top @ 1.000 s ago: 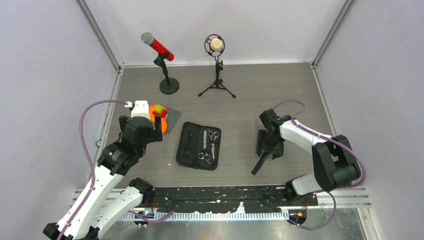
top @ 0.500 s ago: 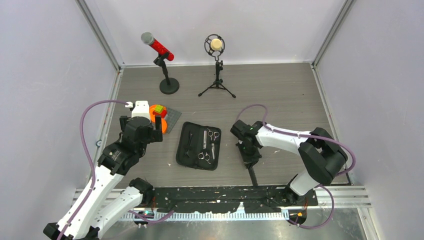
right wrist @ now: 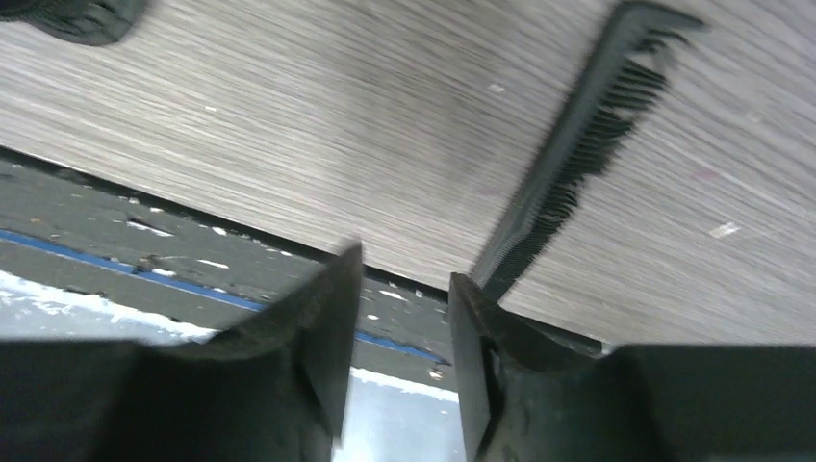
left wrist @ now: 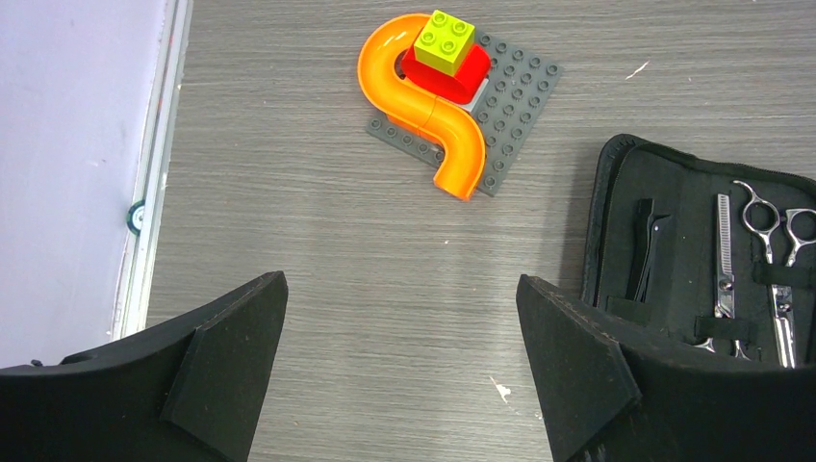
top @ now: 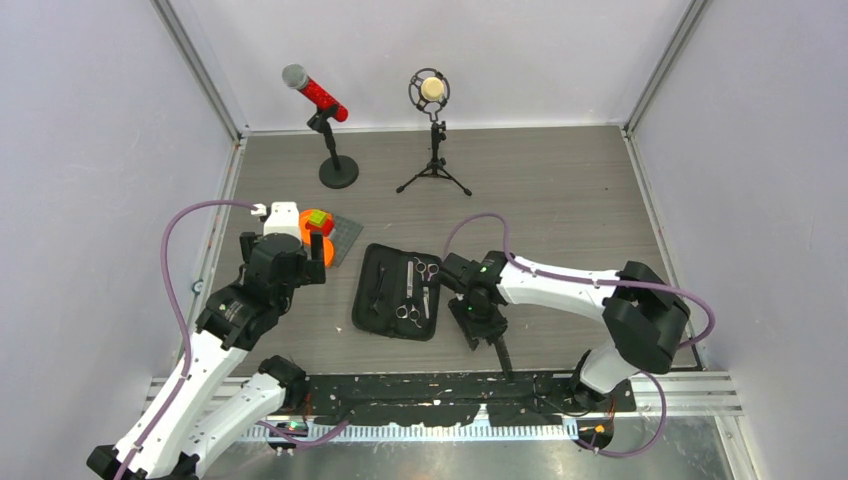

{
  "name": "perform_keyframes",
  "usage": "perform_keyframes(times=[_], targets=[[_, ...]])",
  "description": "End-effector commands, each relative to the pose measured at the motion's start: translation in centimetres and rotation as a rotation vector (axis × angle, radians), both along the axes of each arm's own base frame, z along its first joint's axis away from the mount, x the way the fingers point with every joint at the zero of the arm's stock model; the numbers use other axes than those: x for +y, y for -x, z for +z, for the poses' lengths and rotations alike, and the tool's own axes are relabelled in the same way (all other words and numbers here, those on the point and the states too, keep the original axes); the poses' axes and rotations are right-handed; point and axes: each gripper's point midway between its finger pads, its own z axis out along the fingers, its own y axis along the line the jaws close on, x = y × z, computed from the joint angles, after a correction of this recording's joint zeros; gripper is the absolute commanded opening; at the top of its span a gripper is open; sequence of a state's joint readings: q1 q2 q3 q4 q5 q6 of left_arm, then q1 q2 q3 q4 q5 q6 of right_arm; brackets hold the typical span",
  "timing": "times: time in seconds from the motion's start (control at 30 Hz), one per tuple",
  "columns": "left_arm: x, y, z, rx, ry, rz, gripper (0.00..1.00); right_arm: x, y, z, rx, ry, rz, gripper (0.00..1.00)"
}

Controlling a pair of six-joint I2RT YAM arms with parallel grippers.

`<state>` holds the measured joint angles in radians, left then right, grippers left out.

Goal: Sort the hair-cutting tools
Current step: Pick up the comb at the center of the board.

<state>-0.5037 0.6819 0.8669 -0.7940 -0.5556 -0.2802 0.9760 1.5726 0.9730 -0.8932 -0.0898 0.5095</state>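
Observation:
The open black zip case [top: 372,300] lies mid-table and also shows in the left wrist view [left wrist: 616,192]. It holds silver scissors [top: 425,270] [left wrist: 770,260], a second silver pair [top: 410,310] and thin black clips [left wrist: 647,250]. The black comb [top: 498,352] lies on the table near the front edge, right of the case. In the right wrist view the comb [right wrist: 577,144] runs along the outside of one finger [right wrist: 476,318], not between the jaws. My right gripper [top: 470,322] [right wrist: 404,265] is slightly open and empty. My left gripper [top: 290,270] [left wrist: 402,366] is wide open and empty, left of the case.
A red microphone on a round base [top: 338,172] and a tripod microphone [top: 434,170] stand at the back. A grey brick plate with an orange curved piece and a green brick [top: 318,228] [left wrist: 452,96] sits left of the case. The table's front edge [right wrist: 192,207] is close under my right gripper.
My right gripper has swung left from the right-middle of the table to just beside the case. The comb has moved left with it. The left arm has not moved.

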Motion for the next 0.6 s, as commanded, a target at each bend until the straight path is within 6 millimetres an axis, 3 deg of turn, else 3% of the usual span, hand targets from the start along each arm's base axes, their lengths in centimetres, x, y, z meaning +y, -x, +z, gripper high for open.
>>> perform_keyframes(times=[0.0, 0.1, 0.23, 0.37, 0.57], targets=[[-0.3, -0.6, 1.0, -0.050, 0.026, -0.004, 0.92, -3.5, -0.2, 1.5, -0.079, 0.100, -0.099, 0.54], [-0.3, -0.6, 1.0, -0.050, 0.028, -0.006, 0.92, -5.6, 1.4, 0.3, -0.042, 0.130, -0.170, 0.62], [-0.3, -0.6, 0.9, -0.048, 0.027, -0.005, 0.92, -6.4, 3.6, -0.3, 0.018, 0.067, -0.232, 0.64], [-0.3, -0.6, 0.9, -0.048, 0.026, -0.004, 0.92, -6.9, 4.9, -1.1, 0.049, 0.045, -0.264, 0.62], [-0.3, -0.7, 0.8, -0.049, 0.024, -0.001, 0.92, -6.0, 4.9, -1.9, 0.061, -0.001, -0.276, 0.55]])
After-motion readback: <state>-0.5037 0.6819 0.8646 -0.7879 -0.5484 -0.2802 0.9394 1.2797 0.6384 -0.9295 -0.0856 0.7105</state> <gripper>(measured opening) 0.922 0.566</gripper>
